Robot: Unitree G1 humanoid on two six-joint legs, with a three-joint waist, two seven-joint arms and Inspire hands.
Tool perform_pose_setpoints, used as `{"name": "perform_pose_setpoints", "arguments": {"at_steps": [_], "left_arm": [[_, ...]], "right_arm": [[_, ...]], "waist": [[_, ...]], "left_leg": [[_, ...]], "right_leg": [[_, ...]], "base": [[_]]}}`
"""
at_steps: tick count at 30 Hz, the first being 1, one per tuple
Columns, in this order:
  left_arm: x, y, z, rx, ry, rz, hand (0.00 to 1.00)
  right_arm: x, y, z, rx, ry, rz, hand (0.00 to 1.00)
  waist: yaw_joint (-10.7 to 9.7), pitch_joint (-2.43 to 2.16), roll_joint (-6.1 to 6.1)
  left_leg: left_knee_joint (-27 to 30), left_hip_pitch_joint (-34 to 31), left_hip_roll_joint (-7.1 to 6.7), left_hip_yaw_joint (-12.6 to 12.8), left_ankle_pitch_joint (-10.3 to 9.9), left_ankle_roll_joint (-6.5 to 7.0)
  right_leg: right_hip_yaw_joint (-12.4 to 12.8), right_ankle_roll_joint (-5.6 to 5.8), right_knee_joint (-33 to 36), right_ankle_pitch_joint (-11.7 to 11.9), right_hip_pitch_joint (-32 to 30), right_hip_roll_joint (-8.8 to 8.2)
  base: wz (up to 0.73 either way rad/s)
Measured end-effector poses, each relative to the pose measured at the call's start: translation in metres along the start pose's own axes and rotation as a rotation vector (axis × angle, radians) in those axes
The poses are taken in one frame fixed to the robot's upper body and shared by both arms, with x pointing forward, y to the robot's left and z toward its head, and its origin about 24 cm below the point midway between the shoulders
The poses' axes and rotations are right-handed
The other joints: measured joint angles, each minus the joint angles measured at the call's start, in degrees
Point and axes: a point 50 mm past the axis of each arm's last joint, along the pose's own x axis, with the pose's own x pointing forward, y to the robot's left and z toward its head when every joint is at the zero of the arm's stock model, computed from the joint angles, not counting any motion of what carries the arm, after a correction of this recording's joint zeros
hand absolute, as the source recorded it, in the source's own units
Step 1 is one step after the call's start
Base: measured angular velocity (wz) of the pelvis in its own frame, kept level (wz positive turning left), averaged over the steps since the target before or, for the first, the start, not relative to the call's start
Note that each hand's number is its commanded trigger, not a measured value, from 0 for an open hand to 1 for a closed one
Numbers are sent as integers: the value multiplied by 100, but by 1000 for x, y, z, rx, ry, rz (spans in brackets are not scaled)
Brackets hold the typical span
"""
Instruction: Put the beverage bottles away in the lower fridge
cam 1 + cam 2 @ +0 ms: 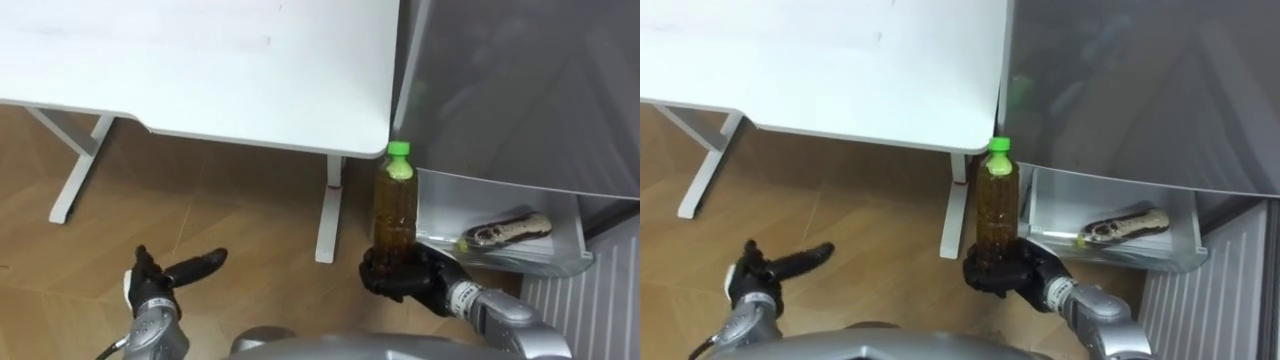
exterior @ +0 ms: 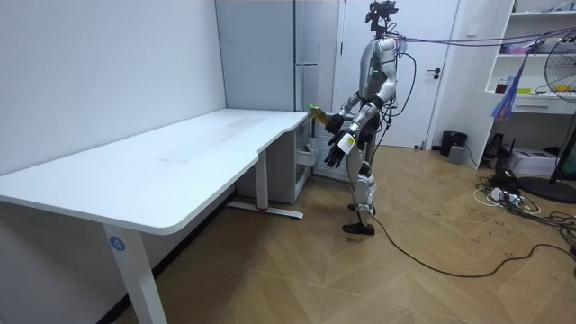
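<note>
The left hand (image 1: 150, 288) hangs low over the wooden floor (image 1: 250, 220), well to the left of the tall grey fridge (image 1: 520, 90). Its fingers are loosely straight and hold nothing. The right hand (image 1: 398, 275) is curled round the base of an upright clear plastic bottle of amber drink with a green cap (image 1: 396, 205). The bottle is just in front of the fridge's pulled-out pale lower drawer (image 1: 450, 205). A wrapped beige item (image 1: 512, 230) lies in that drawer. The flat white counter (image 1: 200, 60) stands just beside the fridge's left side.
</note>
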Motion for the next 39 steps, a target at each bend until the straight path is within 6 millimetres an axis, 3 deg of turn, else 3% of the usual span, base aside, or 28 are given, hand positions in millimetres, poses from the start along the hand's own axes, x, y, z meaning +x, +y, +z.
{"name": "perform_pose_setpoints", "arguments": {"at_steps": [9,14,39], "left_arm": [[-3,12,-39,268,140,-30,0],[-5,15,-48,304,185,-59,0],[0,11,-40,531,139,-112,0]], "right_arm": [[-1,-1,0,3,0,3,100],[0,0,2,34,-16,12,100],[6,-1,4,20,5,-44,100]], "waist": [[-62,26,-29],[-123,32,-63],[-336,46,-49]], "left_leg": [[-35,3,0,8,0,0],[-31,-32,-2,9,0,0],[-54,-276,-2,48,8,11]], "right_leg": [[4,0,-1,0,-12,0],[18,0,-6,0,-43,2],[154,-2,25,2,-343,7]], "base": [[0],[0],[-1]]}}
